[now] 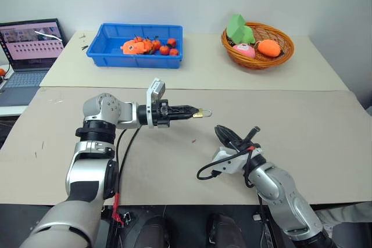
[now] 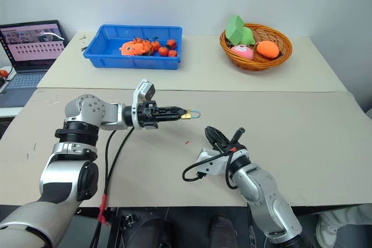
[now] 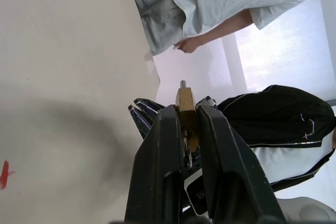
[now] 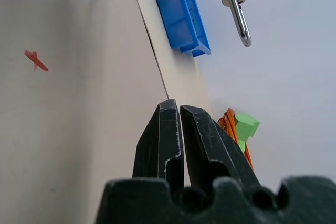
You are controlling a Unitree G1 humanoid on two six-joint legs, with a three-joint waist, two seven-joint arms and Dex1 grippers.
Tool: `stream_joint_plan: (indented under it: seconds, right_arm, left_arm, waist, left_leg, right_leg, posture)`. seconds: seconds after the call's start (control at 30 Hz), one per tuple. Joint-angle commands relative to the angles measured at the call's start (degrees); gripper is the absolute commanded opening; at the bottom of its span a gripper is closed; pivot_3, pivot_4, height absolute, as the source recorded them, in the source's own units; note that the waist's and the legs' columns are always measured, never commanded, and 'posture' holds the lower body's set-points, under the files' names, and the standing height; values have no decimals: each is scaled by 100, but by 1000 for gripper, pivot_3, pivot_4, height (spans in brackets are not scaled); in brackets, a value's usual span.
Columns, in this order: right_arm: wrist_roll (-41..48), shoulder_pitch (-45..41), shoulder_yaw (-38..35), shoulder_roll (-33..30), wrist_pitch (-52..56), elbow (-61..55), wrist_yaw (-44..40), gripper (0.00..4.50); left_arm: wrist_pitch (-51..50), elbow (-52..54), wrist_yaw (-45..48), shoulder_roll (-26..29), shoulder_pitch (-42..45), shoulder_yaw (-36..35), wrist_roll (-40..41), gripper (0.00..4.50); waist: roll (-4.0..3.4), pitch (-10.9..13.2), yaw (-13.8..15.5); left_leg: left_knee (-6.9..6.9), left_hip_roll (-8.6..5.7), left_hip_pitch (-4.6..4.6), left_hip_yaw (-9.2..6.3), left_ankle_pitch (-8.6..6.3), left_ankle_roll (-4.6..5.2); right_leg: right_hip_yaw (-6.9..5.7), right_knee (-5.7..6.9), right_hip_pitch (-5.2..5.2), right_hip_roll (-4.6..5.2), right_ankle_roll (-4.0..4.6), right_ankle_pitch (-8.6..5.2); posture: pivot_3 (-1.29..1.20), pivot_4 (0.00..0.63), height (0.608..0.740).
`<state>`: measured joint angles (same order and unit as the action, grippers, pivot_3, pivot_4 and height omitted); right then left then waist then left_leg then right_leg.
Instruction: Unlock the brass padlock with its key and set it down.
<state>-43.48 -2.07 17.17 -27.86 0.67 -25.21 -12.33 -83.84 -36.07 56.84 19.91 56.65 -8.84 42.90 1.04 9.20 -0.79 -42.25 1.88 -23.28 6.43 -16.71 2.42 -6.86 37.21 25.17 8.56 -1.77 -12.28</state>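
The right end effector [image 1: 223, 133] sits nearest the camera, just above the bench [image 1: 302, 137], its fingers pressed together with nothing visible between them. Ahead of it and to its left, the left end effector [image 1: 192, 112] points level toward the right, clamped on the padlock [image 1: 199, 114], whose shackle [image 4: 241, 22] sticks out past its fingertips.

bin [image 1: 110, 50] left on table, basket [image 1: 279, 56] right
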Motion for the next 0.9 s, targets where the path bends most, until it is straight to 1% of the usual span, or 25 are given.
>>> stream_joint_plan:
  seconds: [0.03, 0.2, 0.3, 0.43, 0.63, 0.9]
  right_arm:
    - [-101, -113, -153, -18, -163, -54, 81, 213]
    - [-182, -206, -179, -13, -211, 36, 97, 213]
    - [-527, -428, -35, -3, -229, 214, 148, 213]
    - [-713, -557, 50, 53, -305, 279, 135, 213]
    - [-749, -638, 143, 158, -382, 131, -25, 213]
    - [-732, -729, 64, 180, -391, -20, -165, 213]
  left_arm:
    - [8, 78, -6, -21, 78, -121, 109, 13]
    - [6, 133, -25, -16, 39, -118, 114, 13]
    - [28, 149, -7, -6, 22, -81, 100, 13]
    - [17, 182, -4, -23, 12, -59, 105, 13]
    - [-25, 171, -20, -44, 23, -86, 126, 13]
    - [-49, 194, 3, -28, 1, -57, 124, 13]
  waist:
    - [0, 0, 0]
    - [0, 0, 1]
    - [0, 0, -1]
    - [0, 0, -3]
    - [0, 0, -4]
    - [0, 0, -4]
  left_leg:
    - [0, 0, 0, 0, 0, 0]
    - [0, -1, -1, 0, 0, 0]
    - [0, -1, -1, 0, 0, 0]
    - [0, 0, 0, 0, 0, 0]
    - [0, -1, -1, 1, 0, 0]
    - [-1, -2, -1, 0, 0, 0]
  right_leg:
    - [0, 0, 0, 0, 0, 0]
    - [0, 0, 0, 0, 2, 1]
    - [0, 0, 0, 0, 2, 1]
    - [0, 0, 0, 0, 1, 0]
    - [-1, -1, 0, 0, 5, 3]
    - [-1, 0, 0, 0, 5, 3]
  posture:
    - [0, 150, 692]
    - [0, 150, 692]
    - [0, 150, 692]
    - [0, 150, 692]
    - [0, 150, 692]
    - [0, 150, 692]
